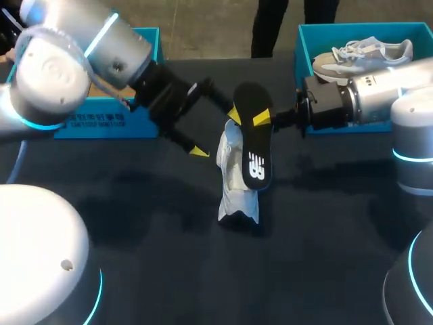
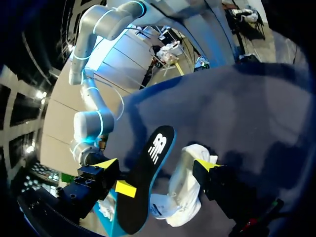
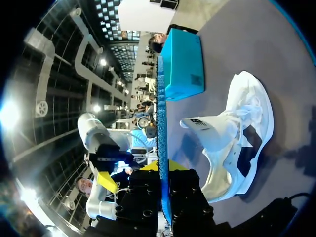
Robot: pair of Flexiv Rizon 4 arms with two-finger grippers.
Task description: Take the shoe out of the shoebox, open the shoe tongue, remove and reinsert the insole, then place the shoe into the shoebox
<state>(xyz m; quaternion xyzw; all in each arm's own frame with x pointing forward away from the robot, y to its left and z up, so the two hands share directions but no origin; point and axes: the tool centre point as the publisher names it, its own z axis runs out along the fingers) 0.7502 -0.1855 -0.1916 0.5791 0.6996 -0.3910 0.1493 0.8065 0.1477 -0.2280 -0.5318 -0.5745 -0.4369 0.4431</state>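
at mid-frame the right claw (image 1: 262,120) pinches the black insole (image 1: 256,145) near its upper end, with the insole's long axis running top to bottom and its logo end down. the white shoe (image 1: 238,179) lies on the table (image 1: 135,223) just beside and below it, its length also top to bottom, toe end unclear. the left claw (image 1: 216,134) hangs spread wide just left of the insole.

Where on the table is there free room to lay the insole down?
The table is bare on the robot's side of the shoe and between the shoe and the right arm's base. Crowded: around the insole, between left gripper and right gripper.
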